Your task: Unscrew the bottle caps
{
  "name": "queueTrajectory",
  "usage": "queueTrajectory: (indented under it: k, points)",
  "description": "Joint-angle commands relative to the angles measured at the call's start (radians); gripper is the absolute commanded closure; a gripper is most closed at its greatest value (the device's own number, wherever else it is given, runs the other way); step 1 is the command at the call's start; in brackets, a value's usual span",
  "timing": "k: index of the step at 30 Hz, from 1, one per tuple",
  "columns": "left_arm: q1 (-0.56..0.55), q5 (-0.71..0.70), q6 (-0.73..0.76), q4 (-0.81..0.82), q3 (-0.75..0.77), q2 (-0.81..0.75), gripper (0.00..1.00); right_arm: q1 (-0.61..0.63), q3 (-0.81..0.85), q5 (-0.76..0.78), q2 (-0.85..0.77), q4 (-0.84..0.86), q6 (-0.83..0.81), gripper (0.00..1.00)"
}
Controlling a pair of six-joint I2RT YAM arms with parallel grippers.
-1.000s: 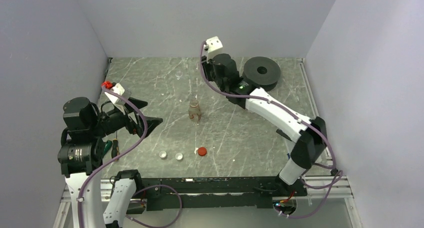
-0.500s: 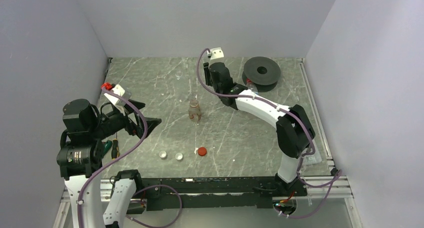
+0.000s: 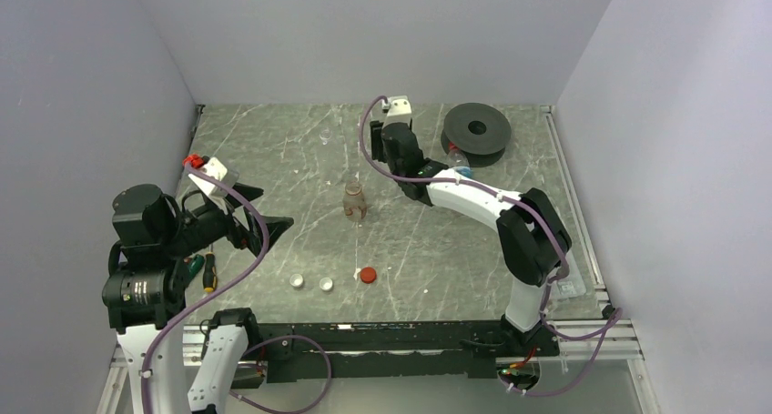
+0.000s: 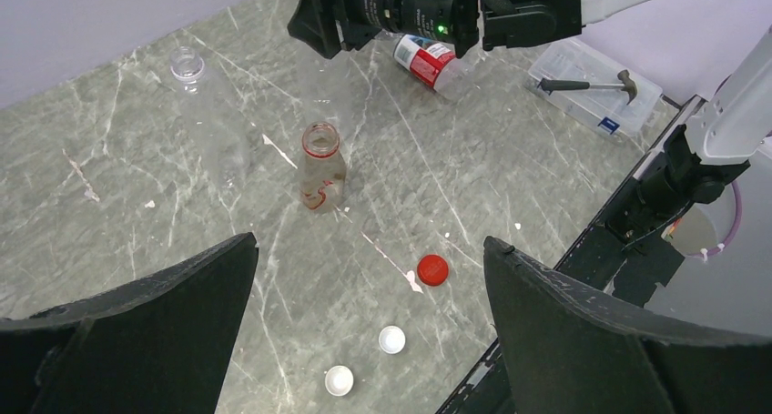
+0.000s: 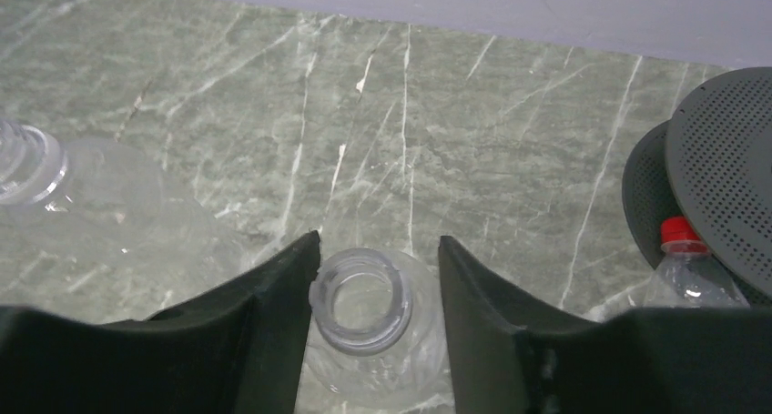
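Bottle caps (image 3: pixel 326 284): a loose red cap (image 4: pixel 432 269) and two white caps (image 4: pixel 391 339) lying flat on the stone-patterned table (image 4: pixel 137 177), ahead of the left gripper (image 4: pixel 370 243) and between its wide-spread, empty fingers (image 4: pixel 137 341); a last red cap (image 5: pixel 672 230), apparently not yet unscrewed, off to the right of the right gripper (image 5: pixel 379 239), on a capped bottle (image 5: pixel 692 282) tucked against the black perforated disc (image 5: pixel 724 186). Right gripper partly open, straddling the bare neck of a clear bottle (image 5: pixel 364 300), one finger about touching the rim, a gap showing on the other side, nothing clamped. Second clear bottle (image 5: pixel 27 164), also open, further left of it; open red-labelled bottle (image 4: pixel 320 173) upright beyond the left gripper. Likely step: free this neck, then go for the capped bottle. Lift straight off, no sideways drag: thin, light, see-through plastic, easily tipped on a slick-looking top. Expect the capped bottle, round, smooth and lying on its side, to roll; pin the body with one gripper, twist with the other. Small hard cap, little to hold; close squarely across it.
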Motion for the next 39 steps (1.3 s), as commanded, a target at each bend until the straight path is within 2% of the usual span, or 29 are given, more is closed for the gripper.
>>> queueTrajectory:
  k: [1,21,26,29,34,39]
  points:
    - [-0.002,0.003,0.006,0.021,0.03,-0.006,0.01,0.002,-0.014,0.009,-0.042,-0.001,0.025,0.41]
    - [-0.002,0.019,0.001,0.043,0.008,-0.012,0.01,0.002,0.027,-0.028,-0.156,-0.058,-0.007,0.01]
    - [-0.002,0.016,-0.001,0.04,0.004,-0.006,0.01,-0.001,0.06,-0.016,-0.212,-0.133,-0.007,0.0]
    - [-0.002,0.009,-0.008,0.041,0.006,-0.01,0.01,-0.033,0.114,0.017,-0.235,-0.266,0.036,0.0]
    - [-0.002,0.009,0.005,0.037,0.012,-0.016,0.01,-0.18,0.167,0.014,-0.226,-0.511,0.17,0.0]
    - [-0.002,0.015,-0.002,0.041,0.021,-0.013,0.01,-0.304,0.128,-0.024,-0.168,-0.612,0.218,0.0]
